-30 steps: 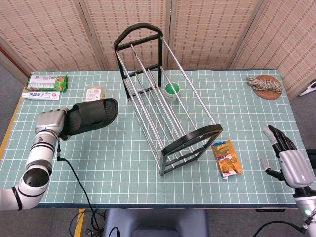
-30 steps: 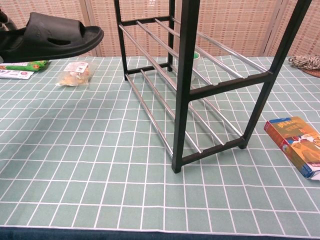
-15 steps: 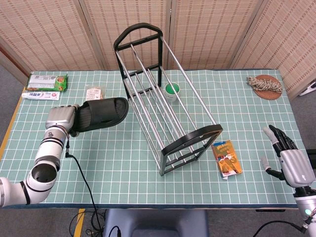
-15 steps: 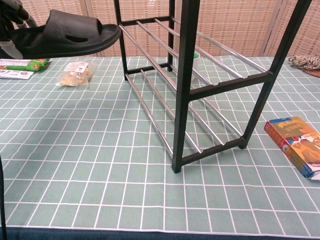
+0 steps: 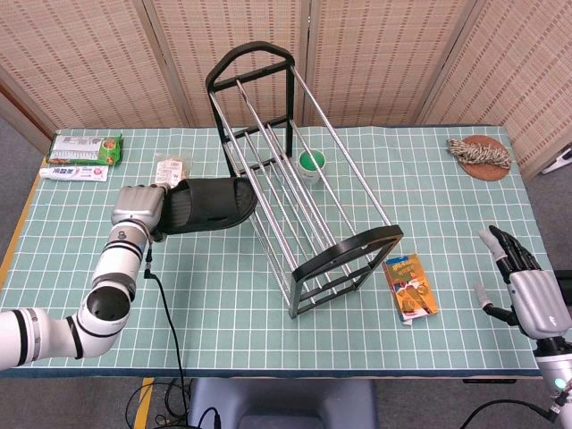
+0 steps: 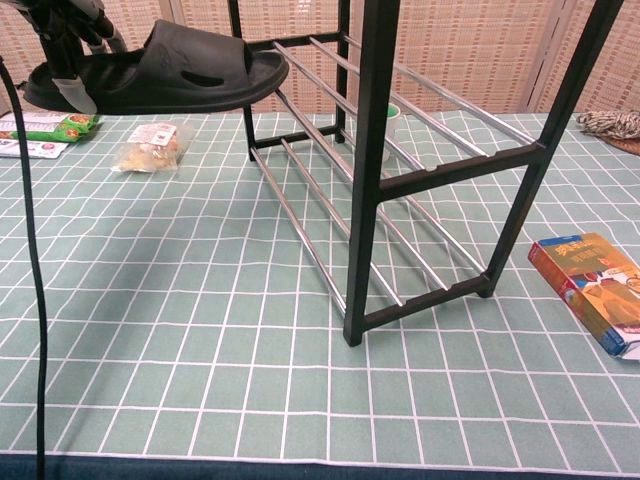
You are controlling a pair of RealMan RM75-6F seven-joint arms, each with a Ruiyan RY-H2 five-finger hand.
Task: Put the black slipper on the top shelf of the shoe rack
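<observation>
My left hand (image 5: 143, 207) (image 6: 66, 35) grips the heel end of the black slipper (image 5: 212, 203) (image 6: 170, 72) and holds it level above the table. The slipper's toe reaches the left edge of the shoe rack (image 5: 295, 170) (image 6: 372, 120), level with its upper chrome bars. The rack is a black frame with three tiers of chrome rods, running diagonally across the middle of the table. My right hand (image 5: 527, 286) hangs off the table's right front edge, fingers apart and holding nothing; it does not show in the chest view.
A green cup (image 5: 311, 164) (image 6: 392, 118) stands just right of the rack. A snack bag (image 5: 168, 166) (image 6: 152, 144) lies near the slipper, a toothpaste box and a green snack pack at far left. An orange box (image 5: 410, 286) (image 6: 595, 290) lies right of the rack, a rope coaster (image 5: 481, 150) far right.
My left hand has carried the slipper rightward, from well left of the rack until its toe meets the rack's left side. The right hand has stayed put.
</observation>
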